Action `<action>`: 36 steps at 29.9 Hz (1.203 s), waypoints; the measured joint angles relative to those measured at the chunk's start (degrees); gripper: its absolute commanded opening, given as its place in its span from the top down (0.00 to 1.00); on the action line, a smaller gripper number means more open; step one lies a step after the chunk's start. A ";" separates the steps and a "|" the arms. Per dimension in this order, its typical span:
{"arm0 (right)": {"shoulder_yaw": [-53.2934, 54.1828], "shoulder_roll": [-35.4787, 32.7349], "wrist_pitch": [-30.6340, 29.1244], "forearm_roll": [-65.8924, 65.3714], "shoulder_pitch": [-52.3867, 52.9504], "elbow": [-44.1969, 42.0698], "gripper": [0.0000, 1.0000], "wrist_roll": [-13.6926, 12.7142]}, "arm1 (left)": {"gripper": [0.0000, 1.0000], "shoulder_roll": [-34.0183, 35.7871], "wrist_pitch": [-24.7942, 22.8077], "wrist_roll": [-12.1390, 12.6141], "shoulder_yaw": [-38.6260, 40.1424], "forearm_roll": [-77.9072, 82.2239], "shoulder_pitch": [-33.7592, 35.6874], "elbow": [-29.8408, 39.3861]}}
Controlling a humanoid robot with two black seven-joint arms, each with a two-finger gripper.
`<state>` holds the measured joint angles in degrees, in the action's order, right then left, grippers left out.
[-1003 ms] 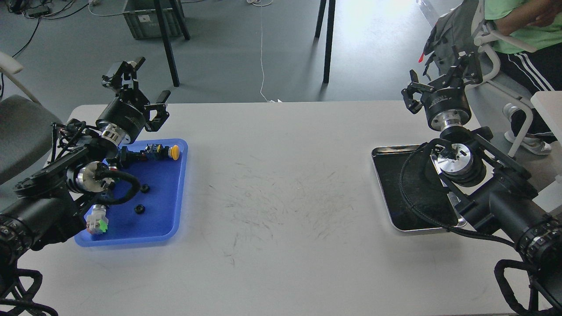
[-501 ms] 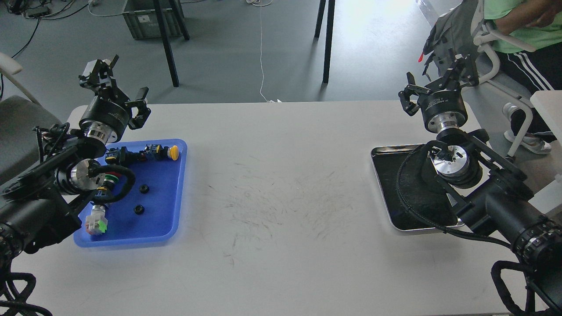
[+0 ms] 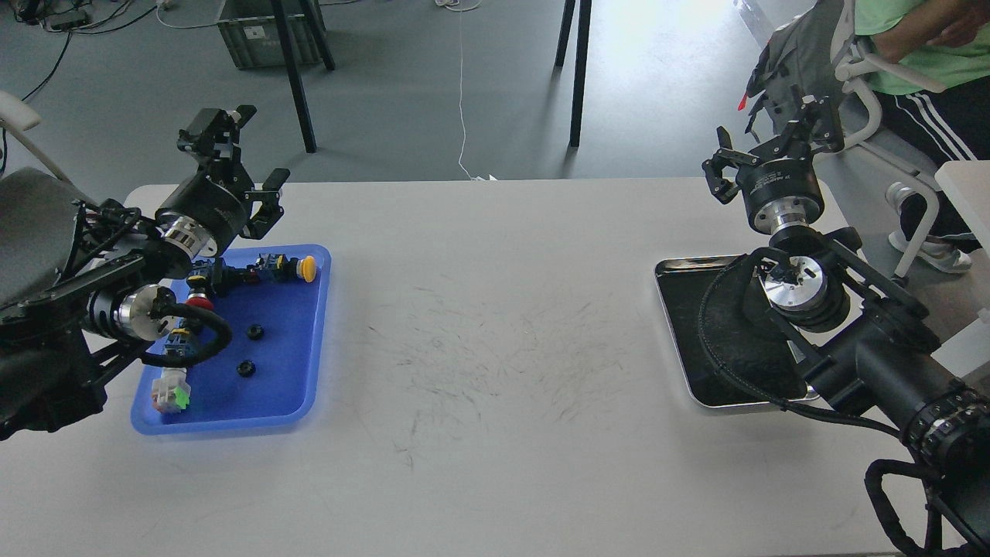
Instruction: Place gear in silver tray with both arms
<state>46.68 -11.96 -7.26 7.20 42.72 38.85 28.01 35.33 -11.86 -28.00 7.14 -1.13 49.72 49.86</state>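
Two small black gears (image 3: 254, 333) (image 3: 246, 368) lie in the blue tray (image 3: 298, 363) at the table's left. The silver tray (image 3: 671, 268) lies at the right with a dark floor; the right arm hides part of it and no gear shows in it. My left gripper (image 3: 244, 158) is open and empty, raised above the blue tray's far left corner, well apart from the gears. My right gripper (image 3: 766, 143) is open and empty, raised beyond the silver tray's far edge.
The blue tray also holds a yellow-capped switch (image 3: 298, 268), a red button (image 3: 199, 302) and a white and green part (image 3: 172, 391). A seated person (image 3: 928, 54) and a chair are at the far right. Table legs (image 3: 576, 70) stand behind.
My left gripper swung left and then back to the right, ending close to where it was a second ago. My right gripper shifted slightly and has stayed still since.
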 measured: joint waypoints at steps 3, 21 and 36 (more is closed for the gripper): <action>0.02 -0.02 -0.04 0.00 -0.02 0.05 0.01 0.00 | 0.01 4.97 -0.63 0.00 -4.90 1.06 3.12 4.50; -0.03 0.01 -0.24 0.00 -0.02 0.05 0.01 -0.02 | 0.08 8.78 -0.78 0.00 -17.35 19.70 10.95 3.96; -0.36 0.21 -0.48 0.00 -0.36 -0.05 0.01 -0.02 | 0.02 9.14 -2.00 0.00 -19.08 31.27 14.39 2.87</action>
<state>46.32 -11.75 -7.74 7.20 42.36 38.80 27.99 44.46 -13.86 -28.00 -11.94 30.14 64.11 52.73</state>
